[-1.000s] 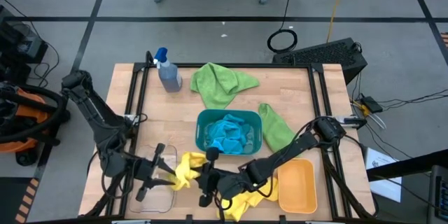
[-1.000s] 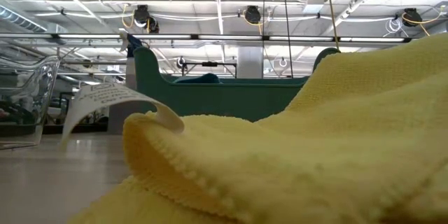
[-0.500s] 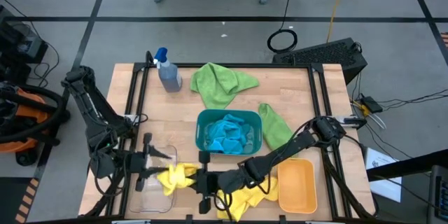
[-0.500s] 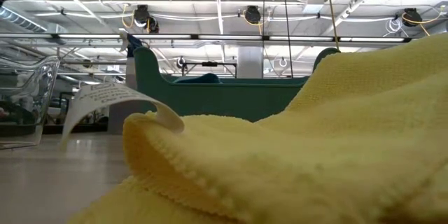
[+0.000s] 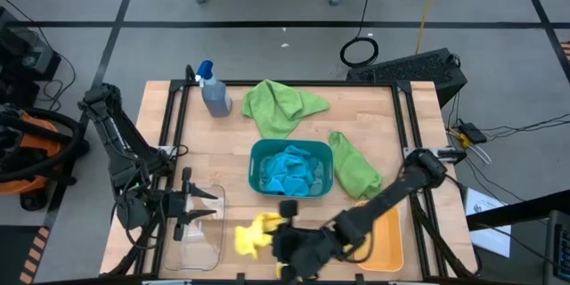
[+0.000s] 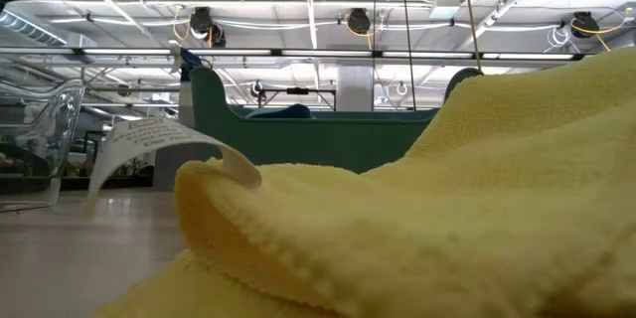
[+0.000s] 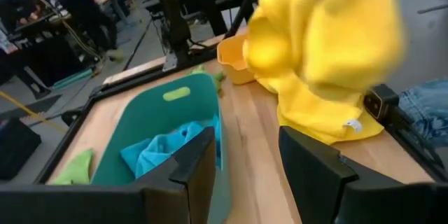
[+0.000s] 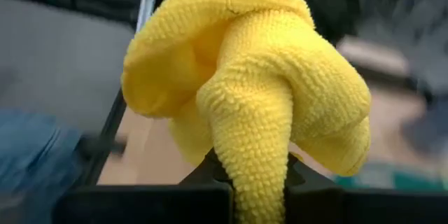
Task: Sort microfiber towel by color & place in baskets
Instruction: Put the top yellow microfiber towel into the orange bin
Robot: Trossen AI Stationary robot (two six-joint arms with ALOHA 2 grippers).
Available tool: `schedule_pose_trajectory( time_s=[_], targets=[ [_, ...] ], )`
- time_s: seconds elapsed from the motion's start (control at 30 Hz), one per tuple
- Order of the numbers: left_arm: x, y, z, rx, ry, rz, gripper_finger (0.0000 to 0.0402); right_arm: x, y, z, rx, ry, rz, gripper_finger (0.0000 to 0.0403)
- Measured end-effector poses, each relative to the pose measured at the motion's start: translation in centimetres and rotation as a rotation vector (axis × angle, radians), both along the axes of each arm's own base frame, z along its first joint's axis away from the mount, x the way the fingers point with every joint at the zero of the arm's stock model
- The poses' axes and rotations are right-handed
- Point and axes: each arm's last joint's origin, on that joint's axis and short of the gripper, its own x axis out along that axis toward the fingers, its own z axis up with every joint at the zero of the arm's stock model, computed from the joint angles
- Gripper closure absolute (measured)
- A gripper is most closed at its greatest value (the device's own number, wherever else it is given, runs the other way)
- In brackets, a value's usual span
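Even overhead light, soft shadows; ceiling lamps (image 6: 204, 22) glare in the low view; wrist views motion-blurred, backgrounds out of focus

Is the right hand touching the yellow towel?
Touching. The right wrist view shows the yellow towel pinched between the right hand fingers.

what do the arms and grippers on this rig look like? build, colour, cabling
Both arms are dark, near-black jointed links with black cables running along them, as the high view shows. The left gripper ends in two slim dark fingers on a crossbar. In the left wrist view its fingers are flat, matte black, angular plates. The right gripper is the same dark colour with a blocky body. No markings are legible.
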Motion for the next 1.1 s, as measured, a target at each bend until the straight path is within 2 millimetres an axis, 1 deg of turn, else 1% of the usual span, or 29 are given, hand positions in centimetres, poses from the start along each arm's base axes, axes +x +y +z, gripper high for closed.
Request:
schedule_pose_trajectory(
  time_s=[0.13,0.2,0.3,0.37,0.4,0.5,0.63,0.83,0.97,1.1],
  targets=[
    [0.0,0.0,0.0,-0.004,0.002,0.0,0.0238,-4.1,0.6,3.1,0.071,0.18,-0.096,0.0388],
    [0.0,0.0,0.1,-0.011,-0.003,0.0,0.0238,-6.2,0.8,4.2,0.091,0.269,-0.128,0.0388],
    [0.1,0.0,0.1,-0.02,-0.008,0.003,0.0238,-9.3,0.9,4.7,0.121,0.443,-0.198,0.0388],
    [0.1,0.0,0.1,-0.021,-0.008,0.004,0.0238,-11.0,1.1,4.6,0.156,0.551,-0.263,0.0388],
    [0.1,0.0,0.1,-0.021,-0.008,0.004,0.0238,-11.4,1.5,4.5,0.191,0.579,-0.275,0.0387],
    [0.1,0.0,0.2,-0.023,-0.01,0.003,0.0238,-12.5,3.0,4.1,0.243,0.61,-0.234,0.0387],
    [0.1,-0.1,0.2,-0.028,-0.012,0.003,0.0238,-13.3,3.6,3.4,0.278,0.638,-0.309,0.0387],
    [0.1,-0.1,0.2,-0.014,-0.016,-0.002,0.0238,-13.5,3.7,1.8,0.245,0.728,-0.312,0.0387],
    [0.2,-0.1,0.3,0.016,-0.024,-0.013,0.0238,-13.5,3.6,0.7,0.231,0.824,-0.286,0.0387],
    [0.4,0.1,0.3,0.017,-0.024,0.004,0.0238,-13.8,3.2,0.5,0.19,0.838,-0.252,0.0387]
  ],
)
